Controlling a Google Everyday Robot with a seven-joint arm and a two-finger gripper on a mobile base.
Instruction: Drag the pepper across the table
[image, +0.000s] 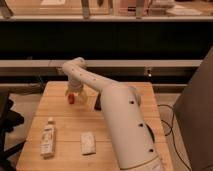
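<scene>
The pepper (71, 98) is a small orange-red thing on the far left part of the light wooden table (60, 121). My gripper (74, 94) hangs from the white arm, which reaches from the lower right across the table. It comes down right over the pepper and touches or nearly touches it. The arm hides only a small part of a black bar (98, 102) just right of the pepper.
A small bottle with a white label (48, 138) lies near the front left of the table. A pale rectangular packet (88, 142) lies to its right. Dark shelving runs behind the table. A dark chair edge stands at the far left.
</scene>
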